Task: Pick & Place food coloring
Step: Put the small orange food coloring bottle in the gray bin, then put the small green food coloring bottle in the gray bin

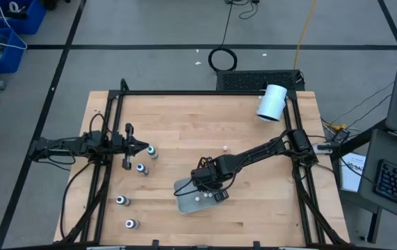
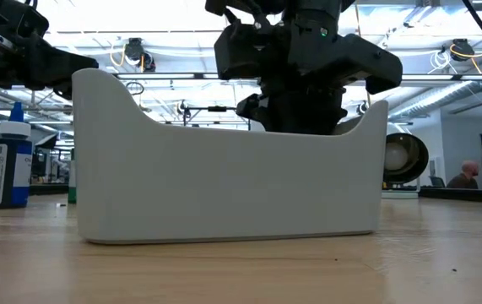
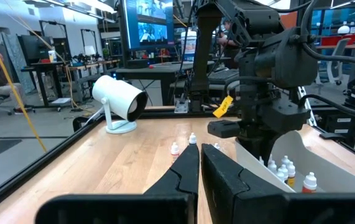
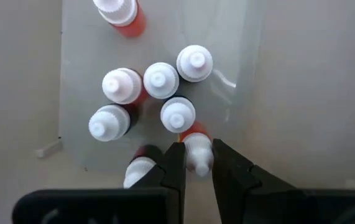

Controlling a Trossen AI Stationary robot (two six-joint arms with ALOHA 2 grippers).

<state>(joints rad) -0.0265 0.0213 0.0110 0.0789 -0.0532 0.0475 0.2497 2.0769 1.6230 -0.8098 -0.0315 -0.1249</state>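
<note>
The right pincer [image 4: 197,163] hung inside the grey tray [image 1: 184,202] near the counter's [image 1: 205,132] front middle, pointing straight down. Its jaws were closed on the white cap of 1 orange-bodied bottle [image 4: 196,148], which stood upright on the tray floor. Just beside that bottle, 5 more white-capped bottles [image 4: 160,79] stood packed together, touching one another. Another bottle [image 4: 141,167] stood beside the left finger, and 1 orange one [image 4: 122,14] stood apart at the tray's far end.

The left pincer [image 1: 143,147] waited at the counter's left side, its jaws shut on nothing. Near it, 4 dark bottles with pale tops stood on the bare wood: 1 [image 1: 153,152] just beside the pincer tip, 1 [image 1: 142,169] a little nearer the front, and 2 [image 1: 122,201] well apart toward the front left corner. 1 tiny white bottle [image 1: 224,148] stood alone mid-counter.

A white cylinder [image 1: 272,103] sat at the back right of the counter.

From the low camera, the tray's pale wall [image 2: 224,186] hid the bottles inside it, with the right arm coming down behind it. A dark bottle [image 2: 8,160] with a blue cap stood to its left.
</note>
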